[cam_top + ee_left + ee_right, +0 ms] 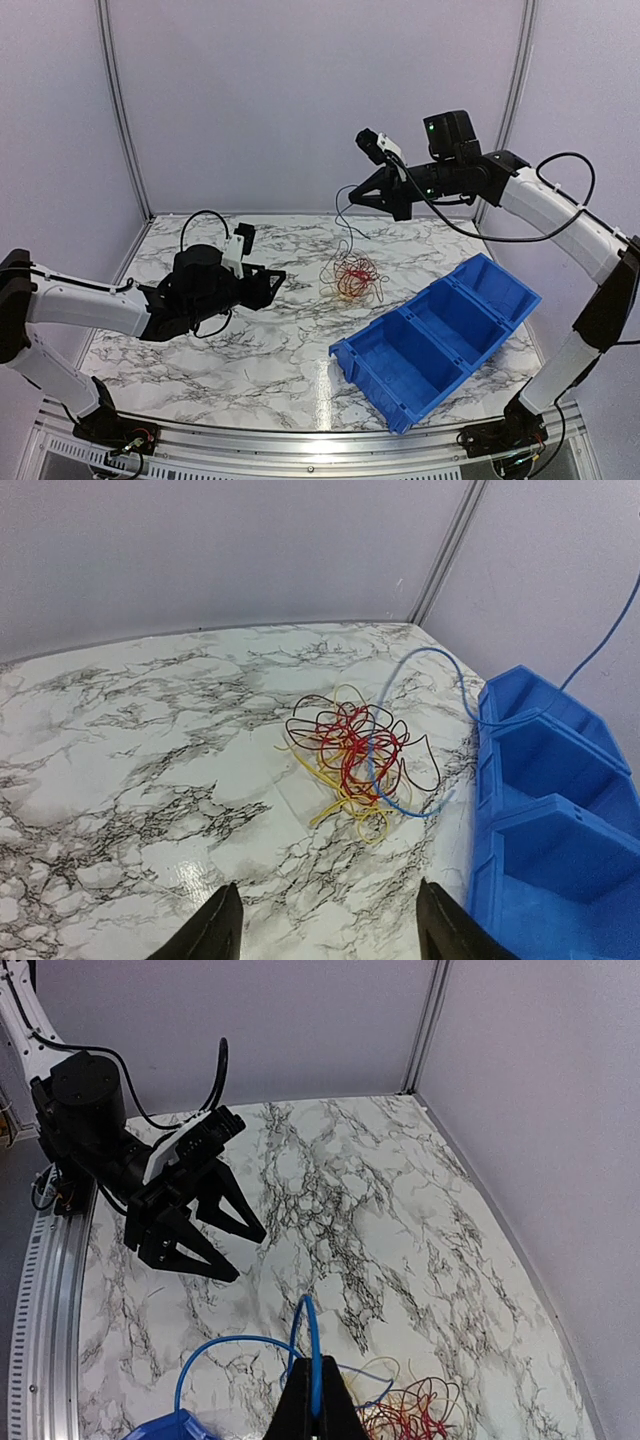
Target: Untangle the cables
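The cables (pixel 352 278) lie as a loose tangle of red, yellow and dark loops (pixel 348 750) on the marble table, to the left of the blue bin. One blue cable (pixel 311 1325) rises out of the tangle in a wide loop (pixel 432 652). My right gripper (pixel 316 1385) is shut on it, held high above the pile (pixel 354 199). My left gripper (pixel 328 927) stands open and empty, well above the table, left of the tangle (pixel 274 287) and pointing at it.
A blue bin (pixel 440 335) with three compartments lies diagonally at the right front, its edge close to the tangle (pixel 545 810). White walls and a corner post close off the back of the marble table (pixel 200 360).
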### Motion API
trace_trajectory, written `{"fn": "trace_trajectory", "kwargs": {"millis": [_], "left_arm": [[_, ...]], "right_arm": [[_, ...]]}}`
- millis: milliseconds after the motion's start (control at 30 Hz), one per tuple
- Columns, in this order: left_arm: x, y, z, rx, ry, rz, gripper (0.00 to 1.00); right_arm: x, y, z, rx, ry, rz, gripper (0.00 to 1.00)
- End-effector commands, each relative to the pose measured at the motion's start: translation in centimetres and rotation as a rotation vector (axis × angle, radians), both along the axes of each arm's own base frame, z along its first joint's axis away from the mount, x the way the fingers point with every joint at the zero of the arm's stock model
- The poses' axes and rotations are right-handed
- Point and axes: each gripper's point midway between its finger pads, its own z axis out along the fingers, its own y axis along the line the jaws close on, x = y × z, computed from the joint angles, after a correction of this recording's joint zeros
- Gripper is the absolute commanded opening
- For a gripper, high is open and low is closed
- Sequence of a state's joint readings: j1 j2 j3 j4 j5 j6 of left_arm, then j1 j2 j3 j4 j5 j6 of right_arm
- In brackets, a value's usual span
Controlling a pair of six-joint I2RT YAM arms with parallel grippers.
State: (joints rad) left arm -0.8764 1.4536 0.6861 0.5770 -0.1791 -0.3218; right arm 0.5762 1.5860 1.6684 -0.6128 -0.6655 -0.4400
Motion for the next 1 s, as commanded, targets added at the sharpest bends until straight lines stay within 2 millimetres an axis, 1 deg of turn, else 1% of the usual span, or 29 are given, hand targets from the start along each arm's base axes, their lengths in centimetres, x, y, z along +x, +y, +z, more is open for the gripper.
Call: {"fn": "trace_trajectory", "kwargs": {"millis": [0,100,167,333,400,467,533,567,600,667,700,833,933,967], "left_arm": [[0.2,-0.9,0.1,-0.1,0.094,0.019,0.64],[0.4,-2.7,0.1,-0.162,0.163,-0.023,0.67],[0.8,-3.4,-0.2,-0.2,0.211,-0.019,0.69],[2.2,-3.7,-1.3,-0.245,0.279,0.033,0.69],[2.5,-4.4,-1.7,-0.245,0.294,0.02,0.69],[2.8,-5.6,-2.4,-0.247,0.32,-0.006,0.67],[2.7,-7.6,-3.0,-0.253,0.358,-0.082,0.59],[2.8,-8.8,-3.6,-0.254,0.381,-0.116,0.57],[2.8,-9.5,-4.0,-0.26,0.399,-0.14,0.56],[2.9,-10.4,-4.7,-0.281,0.416,-0.163,0.52],[3.0,-10.6,-4.8,-0.295,0.41,-0.168,0.47],[3.6,-10.6,-4.3,-0.338,0.369,-0.154,0.19],[3.9,-9.5,-4.6,-0.334,0.36,-0.104,0.01],[3.9,-8.9,-4.9,-0.331,0.361,-0.076,0.0]], "right_arm": [[-1.0,1.2,-0.1,0.027,0.019,0.049,0.0],[-1.5,1.6,-0.4,0.026,0.031,0.073,0.0],[-1.8,1.7,-0.5,0.027,0.035,0.084,0.0],[-2.3,1.8,-0.7,0.027,0.048,0.102,0.0],[-2.6,1.9,-0.8,0.028,0.054,0.11,0.0],[-2.7,1.9,-0.9,0.029,0.059,0.115,0.0],[-2.8,1.9,-1.1,0.028,0.062,0.116,0.0],[-2.7,1.9,-1.1,0.028,0.062,0.115,0.0],[-2.8,1.9,-1.0,0.028,0.059,0.114,0.0],[-2.8,1.8,-1.0,0.028,0.059,0.111,0.0],[-2.8,1.8,-0.9,0.029,0.057,0.11,0.0],[-2.9,1.6,-0.8,0.027,0.048,0.102,0.0],[-2.9,1.2,-0.3,0.02,0.03,0.087,0.0],[-2.8,1.0,0.1,0.012,0.009,0.08,0.0]]}}
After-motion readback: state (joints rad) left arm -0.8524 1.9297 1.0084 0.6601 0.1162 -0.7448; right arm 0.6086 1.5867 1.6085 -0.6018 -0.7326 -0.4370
